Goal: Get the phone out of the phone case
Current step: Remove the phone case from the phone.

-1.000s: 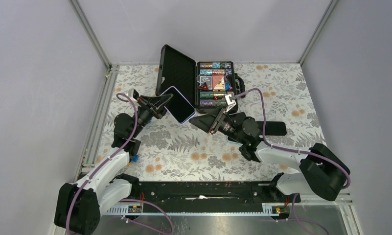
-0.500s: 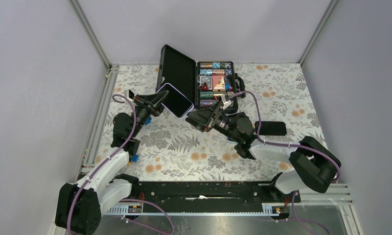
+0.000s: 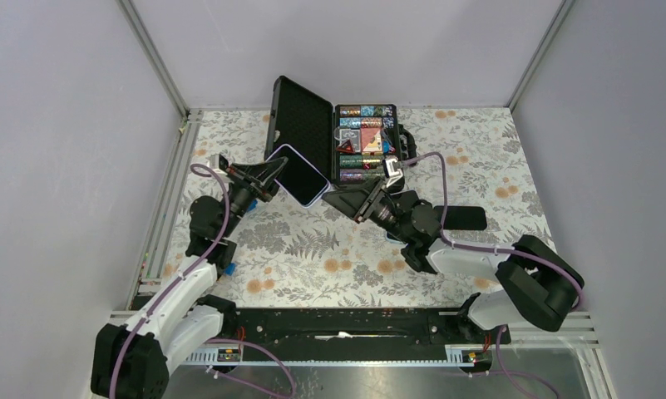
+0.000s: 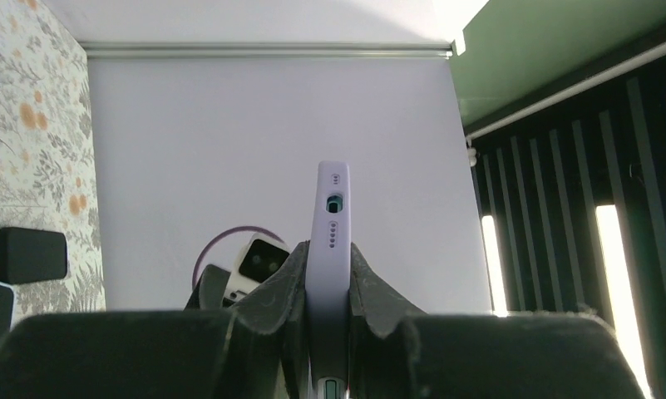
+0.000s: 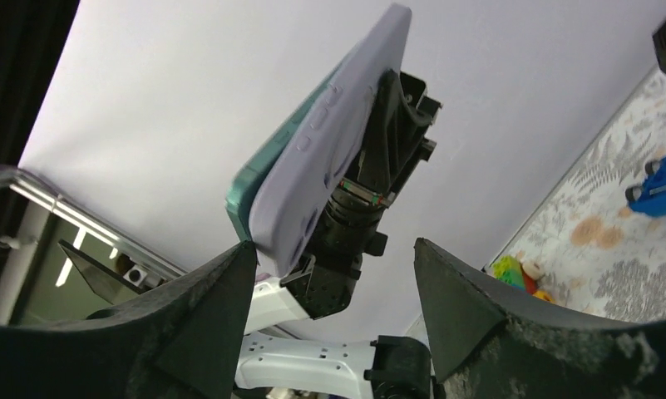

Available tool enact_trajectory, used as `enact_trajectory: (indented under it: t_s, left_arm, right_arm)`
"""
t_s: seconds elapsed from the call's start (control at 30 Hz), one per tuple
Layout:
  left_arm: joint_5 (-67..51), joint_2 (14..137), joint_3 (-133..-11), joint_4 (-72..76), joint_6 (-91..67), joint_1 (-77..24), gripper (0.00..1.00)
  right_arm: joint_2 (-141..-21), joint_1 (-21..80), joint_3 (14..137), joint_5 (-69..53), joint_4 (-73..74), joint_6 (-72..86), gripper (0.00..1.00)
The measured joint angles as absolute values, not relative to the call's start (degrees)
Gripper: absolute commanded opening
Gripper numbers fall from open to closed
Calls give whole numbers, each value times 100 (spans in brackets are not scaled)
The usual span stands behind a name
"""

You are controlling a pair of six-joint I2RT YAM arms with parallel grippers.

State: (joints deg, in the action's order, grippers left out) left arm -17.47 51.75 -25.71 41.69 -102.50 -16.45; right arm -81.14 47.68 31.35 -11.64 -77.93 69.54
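A phone in a lilac phone case hangs tilted above the left-middle of the table, with my left gripper shut on its upper-left end. The left wrist view has the case edge-on, pinched between both fingers of the left gripper. My right gripper is open just right of the phone, jaws facing it. From the right wrist the case's back shows, with the teal phone's edge beside it. The left fingertip of the right gripper is close to the phone's lower corner; I cannot tell if it touches.
An open black carrying case stands at the back, its tray full of colourful items. A flat black object lies right of my right arm. A small blue item sits near the left arm. Rails and walls border the table.
My left gripper has carried the phone slightly up and left. The right gripper pushed toward the phone, then eased back a little, and its jaws have narrowed somewhat.
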Motion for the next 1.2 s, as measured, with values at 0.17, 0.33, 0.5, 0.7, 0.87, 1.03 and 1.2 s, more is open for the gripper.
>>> enact_trajectory:
  t_s: [0.17,0.33,0.5,0.7,0.87,1.03,1.2]
  left_arm:
    - [-1839,4880,-2569,4010,-10189,-1719,0]
    - [-1879,4925,-2569,3986,-10206,-1715,0]
    - [-1756,4984,-2565,3959,-10267,-1640,0]
    - [-1594,5105,-2416,4431,-10626,-1636,0]
    - [-1546,5162,-2344,4661,-10857,-1636,0]
    - [-1494,5157,-2344,4709,-10831,-1625,0]
    - [-1466,4882,-2344,4294,-10392,-1627,0]
  right_arm:
    - [-7883,4764,3087,-1175,-8018,6429,76]
    - [-7874,4762,3109,-1162,-7940,6364,65]
    - [-7872,4759,3299,-1162,-7695,6364,43]
    - [-8084,4762,3365,-1170,-7824,6377,49]
    - [-8374,4762,3371,-1157,-8003,6418,52]
    - [-8383,4764,3699,-1168,-7590,6434,39]
    - [-8383,4803,4209,-1219,-6877,6508,8]
